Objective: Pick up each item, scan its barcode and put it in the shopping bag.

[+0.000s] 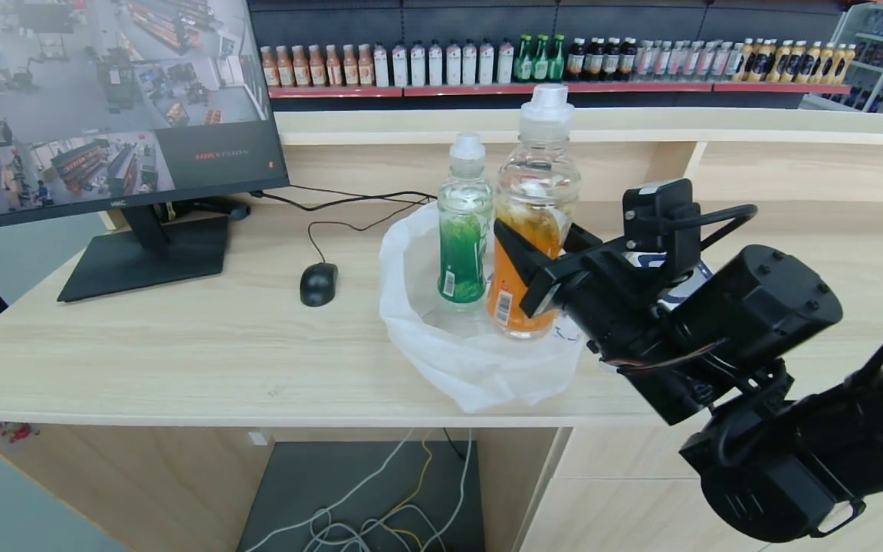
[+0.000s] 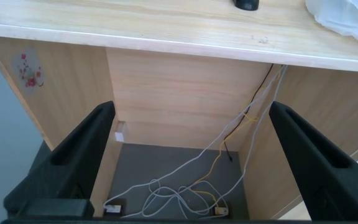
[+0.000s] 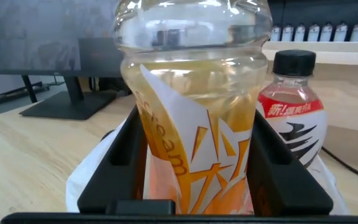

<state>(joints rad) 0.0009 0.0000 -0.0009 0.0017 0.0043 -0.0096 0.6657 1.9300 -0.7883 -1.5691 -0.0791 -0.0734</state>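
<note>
- Right pincer (image 1: 545, 257) clamped on orange drink bottle (image 1: 537, 184), one jaw on each side of its orange label. The label has slanted white lettering.
- The bottle is held upright with its base above the white shopping bag (image 1: 487, 376), just beside the green bottle (image 1: 463, 230), whose barcode faces front.
- Black-capped bottle (image 3: 291, 118) with a red-and-white label stands just beyond this pincer.
- Left pincer (image 2: 191, 155) is spread apart below the counter (image 2: 135, 25) edge, well apart from the bag.

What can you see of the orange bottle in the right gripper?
The orange bottle is clear plastic with a white cap, an orange-and-white label and amber drink under an empty neck. It is held upright, its base above the white shopping bag, close beside the green bottle. The right gripper is shut on its labelled middle.
</note>
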